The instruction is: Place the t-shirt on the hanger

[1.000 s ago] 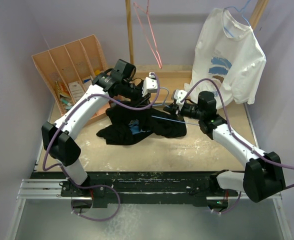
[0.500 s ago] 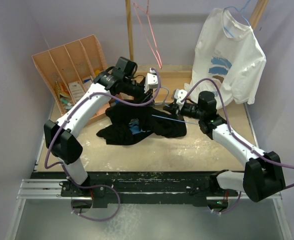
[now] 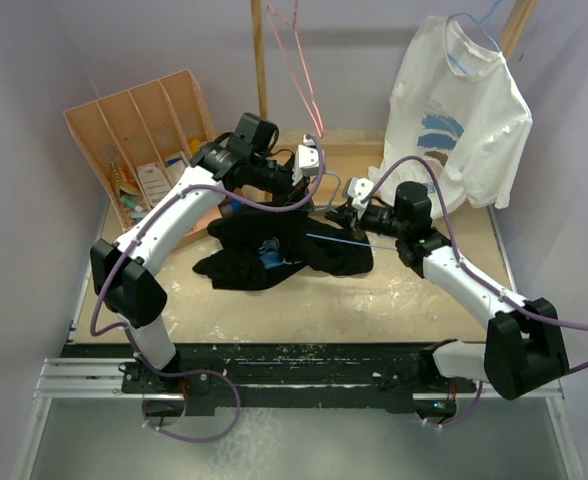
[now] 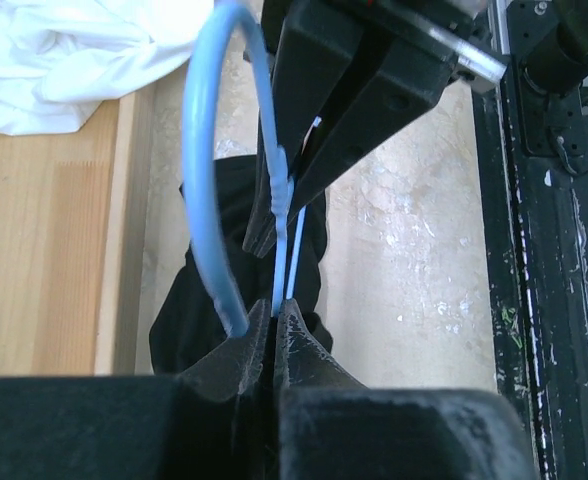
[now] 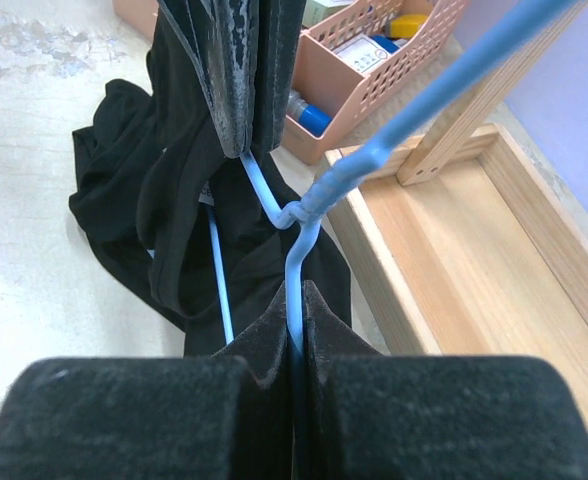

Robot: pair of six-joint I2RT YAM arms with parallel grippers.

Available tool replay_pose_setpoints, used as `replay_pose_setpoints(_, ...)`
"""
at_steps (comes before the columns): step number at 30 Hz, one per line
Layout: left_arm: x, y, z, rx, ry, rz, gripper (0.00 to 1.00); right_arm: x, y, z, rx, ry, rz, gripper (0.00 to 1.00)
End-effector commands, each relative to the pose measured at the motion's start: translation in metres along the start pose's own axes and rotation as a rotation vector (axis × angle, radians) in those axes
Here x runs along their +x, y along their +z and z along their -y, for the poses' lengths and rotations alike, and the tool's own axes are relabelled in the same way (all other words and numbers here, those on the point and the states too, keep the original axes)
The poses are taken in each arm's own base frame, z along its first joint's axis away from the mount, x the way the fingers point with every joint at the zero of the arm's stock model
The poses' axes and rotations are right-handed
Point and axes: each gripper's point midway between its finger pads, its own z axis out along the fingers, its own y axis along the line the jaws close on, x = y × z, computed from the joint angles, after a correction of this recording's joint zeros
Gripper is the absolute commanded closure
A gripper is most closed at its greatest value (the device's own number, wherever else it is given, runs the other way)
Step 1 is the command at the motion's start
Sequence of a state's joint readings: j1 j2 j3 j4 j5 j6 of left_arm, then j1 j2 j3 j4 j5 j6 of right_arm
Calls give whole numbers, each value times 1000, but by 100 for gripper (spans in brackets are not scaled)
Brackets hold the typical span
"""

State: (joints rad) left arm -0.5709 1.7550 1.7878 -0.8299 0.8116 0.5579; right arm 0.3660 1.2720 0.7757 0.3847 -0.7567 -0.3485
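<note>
My left jaws clenched on the hanger [image 4: 200, 150] neck below its hook, my right jaws clenched on the same neck from the opposite side, the t-shirt [image 3: 244, 262] crumpled on the surface [image 3: 404, 292] between both arms, hanger wire running into its folds

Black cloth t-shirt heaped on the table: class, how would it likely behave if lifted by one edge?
Probably floppy: the black cloth t-shirt lies crumpled in soft folds, so it would sag. Likely light: the cloth looks thin. Unlikely to roll, slumped flat on the pale table.
</note>
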Motion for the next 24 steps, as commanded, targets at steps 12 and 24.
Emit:
replay_pose_setpoints(12, -44, -1, 2, 14, 46, 123, 100, -5, 5, -5, -27, -7, 48, 100)
replay_pose_setpoints(24, -52, 24, 5, 36, 51, 143, 100, -7, 5, -8, -32, 1, 71, 100)
